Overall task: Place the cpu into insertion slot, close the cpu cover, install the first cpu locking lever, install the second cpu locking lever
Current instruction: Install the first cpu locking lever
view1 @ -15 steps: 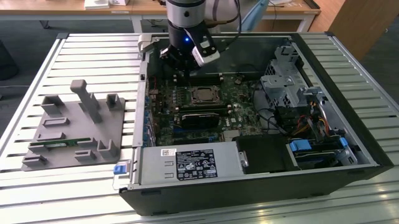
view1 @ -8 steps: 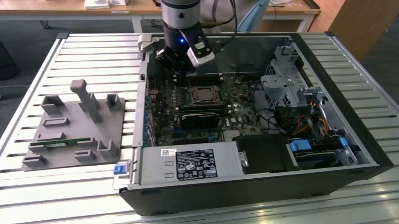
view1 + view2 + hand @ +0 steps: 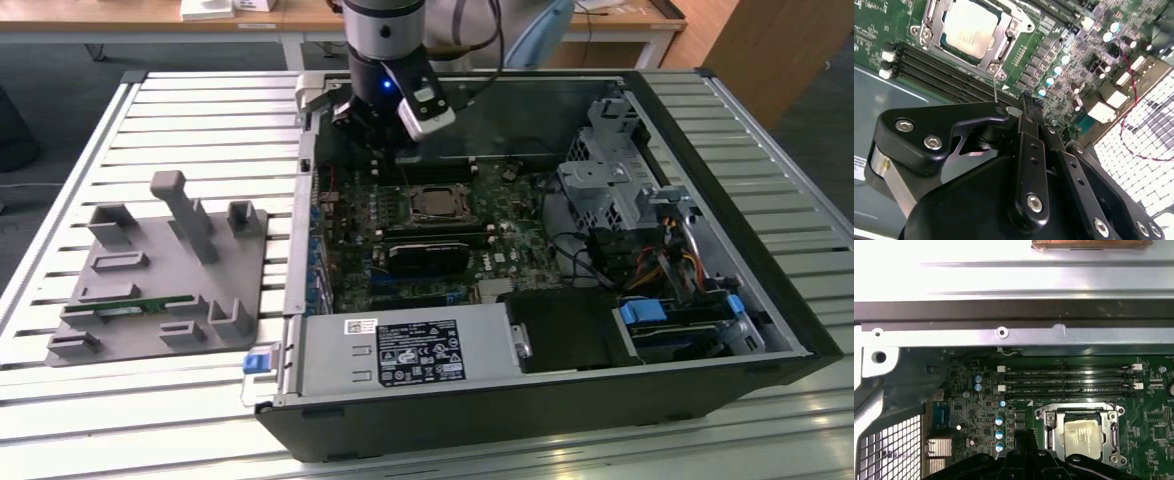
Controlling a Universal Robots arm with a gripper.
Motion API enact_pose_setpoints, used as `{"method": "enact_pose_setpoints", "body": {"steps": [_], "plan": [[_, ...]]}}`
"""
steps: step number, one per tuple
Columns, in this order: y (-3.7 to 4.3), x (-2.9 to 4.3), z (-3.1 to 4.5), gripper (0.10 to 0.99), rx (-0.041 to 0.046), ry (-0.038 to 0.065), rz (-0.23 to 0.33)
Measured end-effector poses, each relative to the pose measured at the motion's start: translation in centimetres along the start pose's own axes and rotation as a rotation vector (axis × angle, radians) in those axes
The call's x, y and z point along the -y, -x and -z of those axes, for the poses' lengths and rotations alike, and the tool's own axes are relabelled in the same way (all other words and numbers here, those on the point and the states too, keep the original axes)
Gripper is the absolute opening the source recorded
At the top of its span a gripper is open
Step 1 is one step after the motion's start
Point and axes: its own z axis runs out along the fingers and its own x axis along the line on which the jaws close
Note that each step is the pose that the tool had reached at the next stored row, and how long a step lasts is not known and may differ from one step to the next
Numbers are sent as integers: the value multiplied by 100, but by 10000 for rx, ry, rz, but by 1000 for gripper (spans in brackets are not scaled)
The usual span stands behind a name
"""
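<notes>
CPU is seen seated flat in its socket on the motherboard. Its dull silvery top shows through the open middle of the CPU cover, which is judged to be lying down over it. In the exterior view the socket is found near the middle of the board, at about five o'clock from the gripper. The gripper is held above the board beside the socket, apart from the chip. Its fingers are drawn together and nothing is seen between them. A thin metal rod is seen standing up just beside the socket corner nearest the fingertips. Whether it is a locking lever cannot be settled.

The chip is judged to be light, stiff and thin. Its smooth lid would likely slip under a pinch, and its underside is judged to be easily damaged. It would best be taken by two opposite edges and never pressed on the face. The cover is judged to be thin, springy sheet metal.

Room is judged to be tight. In the exterior view, memory slots are ranged at twelve o'clock of the socket. A black module is set at six, the case wall at nine and a drive cage at three. Open room is found chiefly straight above the socket.
</notes>
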Motion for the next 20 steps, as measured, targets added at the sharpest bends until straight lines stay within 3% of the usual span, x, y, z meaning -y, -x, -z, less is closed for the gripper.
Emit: {"method": "enact_pose_setpoints", "body": {"steps": [4, 15, 20], "plan": [[-12, -43, -13, 106, 1, 1, 1], [-20, -60, -30, 106, 1, 1, 0], [-22, -119, -39, 106, 1, 0, 0]]}}
